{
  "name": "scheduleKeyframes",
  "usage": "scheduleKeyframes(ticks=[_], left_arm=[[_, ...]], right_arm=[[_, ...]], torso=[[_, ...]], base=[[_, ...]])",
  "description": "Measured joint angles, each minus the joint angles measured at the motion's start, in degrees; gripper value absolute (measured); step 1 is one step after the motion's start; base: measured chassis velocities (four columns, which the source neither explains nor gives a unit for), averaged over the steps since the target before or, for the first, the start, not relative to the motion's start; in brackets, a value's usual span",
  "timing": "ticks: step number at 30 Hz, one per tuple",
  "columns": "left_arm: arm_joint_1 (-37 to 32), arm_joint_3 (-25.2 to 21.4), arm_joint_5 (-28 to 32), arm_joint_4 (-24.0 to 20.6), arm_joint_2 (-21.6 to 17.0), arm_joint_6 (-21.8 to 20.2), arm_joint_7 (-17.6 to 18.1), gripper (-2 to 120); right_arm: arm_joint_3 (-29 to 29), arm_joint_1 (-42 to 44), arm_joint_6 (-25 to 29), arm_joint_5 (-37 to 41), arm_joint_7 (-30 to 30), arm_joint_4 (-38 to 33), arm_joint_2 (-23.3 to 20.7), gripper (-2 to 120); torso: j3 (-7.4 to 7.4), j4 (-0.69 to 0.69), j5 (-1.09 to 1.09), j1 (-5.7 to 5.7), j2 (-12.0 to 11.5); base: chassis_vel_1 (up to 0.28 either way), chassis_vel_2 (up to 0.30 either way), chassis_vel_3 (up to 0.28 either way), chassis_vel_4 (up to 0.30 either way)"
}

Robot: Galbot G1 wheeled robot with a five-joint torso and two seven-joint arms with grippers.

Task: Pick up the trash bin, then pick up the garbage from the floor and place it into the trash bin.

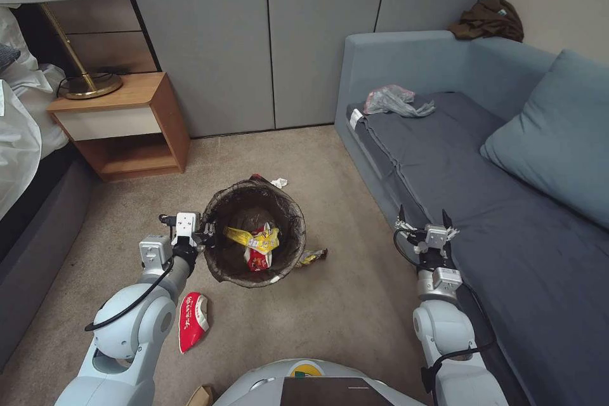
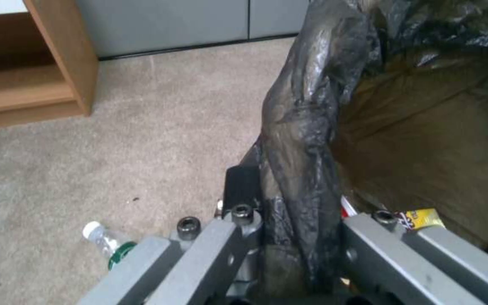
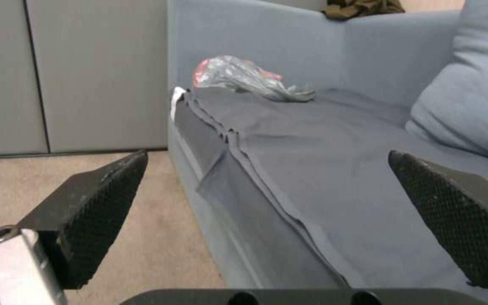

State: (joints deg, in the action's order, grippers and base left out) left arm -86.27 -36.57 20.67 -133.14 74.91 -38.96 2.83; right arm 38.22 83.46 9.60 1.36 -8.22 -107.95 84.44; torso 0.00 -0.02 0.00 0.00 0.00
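Where the beige carpet (image 1: 342, 304) is spreading across the middle of the head view, a small room is being shown: grey wardrobe doors (image 1: 273, 32) along the top, a wooden nightstand (image 1: 120, 127) with a brass lamp (image 1: 76, 70) at the upper left, and a blue-grey sofa (image 1: 482, 203) down the right side, with a grey-pink plastic bag (image 1: 396, 100) lying on its seat. At centre frame the trash bin (image 1: 254, 231) is being held by its left rim, the left gripper (image 1: 206, 236) being clamped on the dark liner folded over the edge; in the left wrist view the crumpled bag (image 2: 298, 140) is being pinched between the fingers (image 2: 238, 186). Yellow and red packets (image 1: 259, 244) are lying inside the bin. A red-and-white snack packet (image 1: 192, 320) is lying on the carpet at lower left, just beside the left forearm, and a yellow foil wrapper (image 1: 314, 256) is resting against the bin's right side. A white tissue wad (image 1: 279, 183) is sitting just beyond the bin's far rim, and a clear bottle (image 2: 106, 243) is showing near the left gripper in the wrist view. The right gripper (image 1: 424, 221) is being held with its fingers spread wide and empty, over the sofa's front edge at right of centre. Open carpet is lying between bin and sofa.
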Motion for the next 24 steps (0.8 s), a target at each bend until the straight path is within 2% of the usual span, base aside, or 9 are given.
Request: scheduleKeyframes(ticks=[24], left_arm=[[-0.1,0.0,-0.1,0.0,0.0,0.0,0.0,0]], right_arm=[[-0.1,-0.1,-0.4,0.1,-0.3,0.1,0.0,100]], torso=[[0.01,-0.01,0.0,0.0,0.0]], base=[[-0.09,0.086,0.081,-0.093]])
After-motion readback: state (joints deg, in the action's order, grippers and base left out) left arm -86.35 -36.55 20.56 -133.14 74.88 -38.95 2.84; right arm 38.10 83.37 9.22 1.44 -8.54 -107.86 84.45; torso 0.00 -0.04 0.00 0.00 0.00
